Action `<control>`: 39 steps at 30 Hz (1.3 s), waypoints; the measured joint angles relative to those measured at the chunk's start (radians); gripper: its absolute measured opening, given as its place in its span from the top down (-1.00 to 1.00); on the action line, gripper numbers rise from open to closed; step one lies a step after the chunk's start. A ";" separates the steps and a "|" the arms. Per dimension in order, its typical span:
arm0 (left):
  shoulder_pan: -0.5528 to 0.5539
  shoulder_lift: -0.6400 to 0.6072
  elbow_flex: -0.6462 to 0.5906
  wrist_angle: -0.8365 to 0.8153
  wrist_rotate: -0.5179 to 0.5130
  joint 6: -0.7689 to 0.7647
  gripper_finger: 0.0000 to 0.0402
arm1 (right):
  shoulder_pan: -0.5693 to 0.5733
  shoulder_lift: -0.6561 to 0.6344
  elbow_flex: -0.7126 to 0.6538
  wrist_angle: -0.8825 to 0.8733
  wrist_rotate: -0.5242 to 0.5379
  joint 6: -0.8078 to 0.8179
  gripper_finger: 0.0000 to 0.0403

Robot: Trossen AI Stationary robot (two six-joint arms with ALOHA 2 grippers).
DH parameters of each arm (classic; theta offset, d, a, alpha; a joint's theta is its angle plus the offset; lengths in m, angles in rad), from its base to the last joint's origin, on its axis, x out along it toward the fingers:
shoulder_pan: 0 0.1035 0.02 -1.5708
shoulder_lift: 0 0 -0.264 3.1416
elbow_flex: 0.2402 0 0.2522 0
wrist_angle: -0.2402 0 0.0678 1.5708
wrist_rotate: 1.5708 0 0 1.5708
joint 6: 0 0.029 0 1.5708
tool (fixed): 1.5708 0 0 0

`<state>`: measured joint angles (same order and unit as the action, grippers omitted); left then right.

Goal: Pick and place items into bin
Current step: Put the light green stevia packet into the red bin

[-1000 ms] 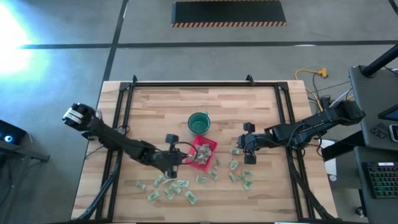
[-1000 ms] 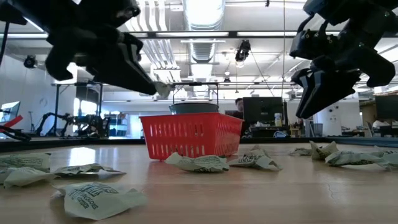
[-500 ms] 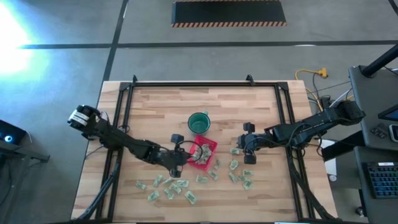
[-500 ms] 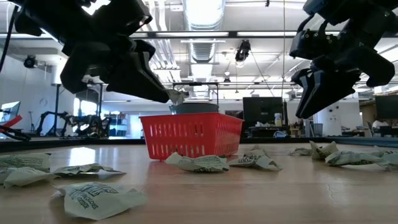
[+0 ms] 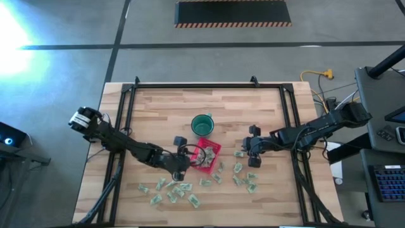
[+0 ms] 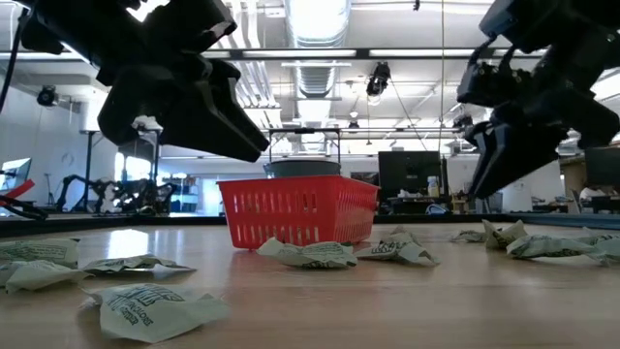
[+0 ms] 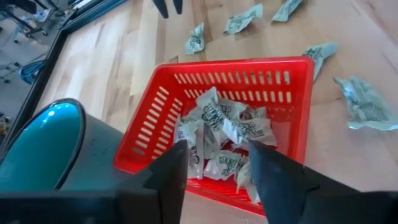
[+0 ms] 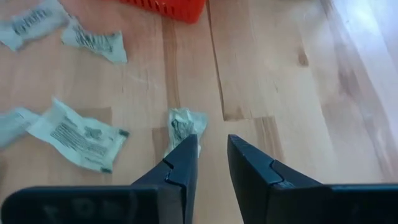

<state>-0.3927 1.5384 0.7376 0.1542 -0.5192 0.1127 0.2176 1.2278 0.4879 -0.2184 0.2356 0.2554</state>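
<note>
The left gripper [image 7: 214,163] is held open and empty over the red bin [image 7: 161,115] of wrapped items [image 7: 224,134]; the right gripper [image 8: 211,158] is held slightly parted, empty, above a wrapped piece [image 8: 182,126] on the table [image 8: 280,74].

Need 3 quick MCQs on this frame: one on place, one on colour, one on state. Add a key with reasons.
1. Where does the left hand hang?
A. over the red bin's edge
B. over the green cup
C. off the table

2. What colour is the bin?
A. blue
B. red
C. white

3. How are the left hand's fingers?
A. shut on an item
B. shut, empty
C. apart, holding nothing

Key: 1 A, the left wrist view looks at a slant into the bin. 2 B, its slotted walls are red in every view. 3 C, the items in the bin show through the bare gap between the fingers.
</note>
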 joint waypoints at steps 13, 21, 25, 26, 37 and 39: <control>-0.008 -0.053 -0.006 -0.016 -0.010 -0.001 0.14 | 0.000 0.000 -0.154 0.342 -0.046 -0.076 0.55; -0.026 -0.067 -0.007 -0.041 -0.008 -0.002 0.14 | 0.000 0.000 -0.242 0.449 -0.053 -0.043 0.32; -0.028 -0.068 -0.006 -0.040 -0.007 -0.002 0.14 | 0.000 0.001 -0.267 0.482 -0.053 -0.022 0.18; -0.028 -0.068 -0.005 -0.040 -0.007 -0.003 0.14 | 0.000 0.001 -0.270 0.491 -0.053 -0.022 0.15; -0.029 -0.068 -0.007 -0.041 -0.007 -0.004 0.14 | 0.000 0.109 -0.237 0.521 -0.059 -0.026 0.06; -0.029 -0.068 -0.007 -0.040 -0.007 -0.004 0.14 | 0.000 0.158 -0.219 0.514 -0.062 -0.038 0.06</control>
<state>-0.4217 1.4708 0.7307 0.1140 -0.5266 0.1089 0.2176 1.3859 0.2688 0.2953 0.1737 0.2170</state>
